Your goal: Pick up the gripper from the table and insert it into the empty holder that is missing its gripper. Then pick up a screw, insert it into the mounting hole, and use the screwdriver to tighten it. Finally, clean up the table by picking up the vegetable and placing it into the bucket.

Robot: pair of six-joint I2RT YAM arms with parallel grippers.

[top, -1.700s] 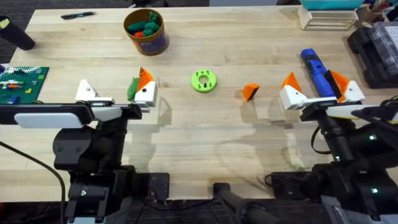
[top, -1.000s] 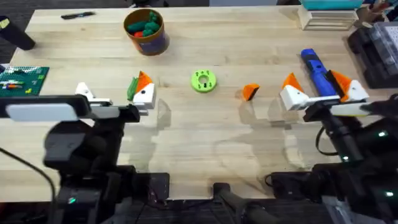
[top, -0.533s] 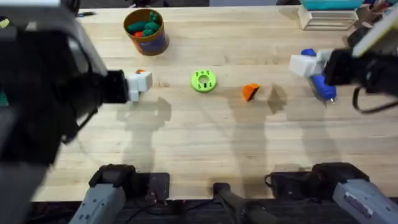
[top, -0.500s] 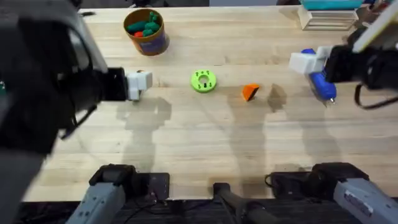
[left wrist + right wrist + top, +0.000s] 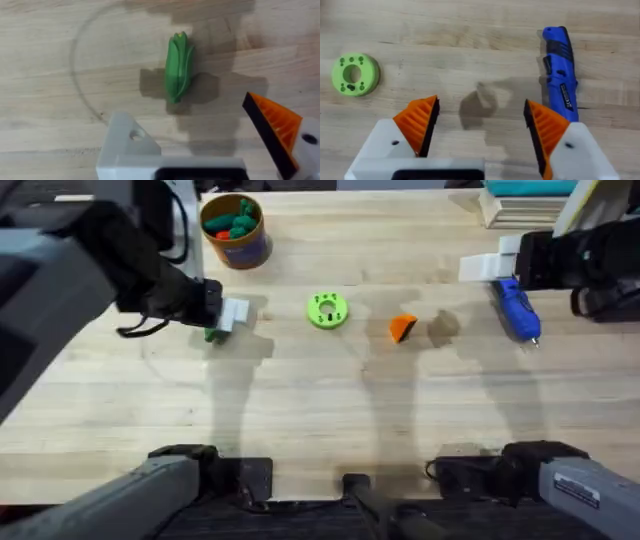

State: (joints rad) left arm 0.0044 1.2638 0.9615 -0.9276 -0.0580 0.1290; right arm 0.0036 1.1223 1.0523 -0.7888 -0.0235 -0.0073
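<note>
Resting on the light wooden table (image 5: 330,410), the small orange wedge-shaped ribbed plastic gripper piece (image 5: 402,328) lies free near the centre, between the lime-green round disc with holes (image 5: 327,310) and the bright blue cylindrical screwdriver (image 5: 515,308). The left gripper (image 5: 210,135) hangs over the table's left part with its fingers spread and nothing between them; its one white holder finger (image 5: 127,145) carries no orange pad and shows a bare mounting hole, while the other finger carries an orange ribbed pad (image 5: 277,127). Directly below it, in the left wrist view, lies the small elongated green toy vegetable (image 5: 178,66), flat on the wood and apart from both fingers; in the overhead view it is mostly hidden under the left gripper (image 5: 228,315), so its exact position there is uncertain. The right gripper (image 5: 477,127) is also spread wide and empty, both white fingers fitted with orange pads, hanging above the table with the screwdriver just beside one finger. The round orange-brown bucket with a blue lower band (image 5: 235,230) stands upright near the back edge of the table, left of centre, holding green and red toy pieces.
</note>
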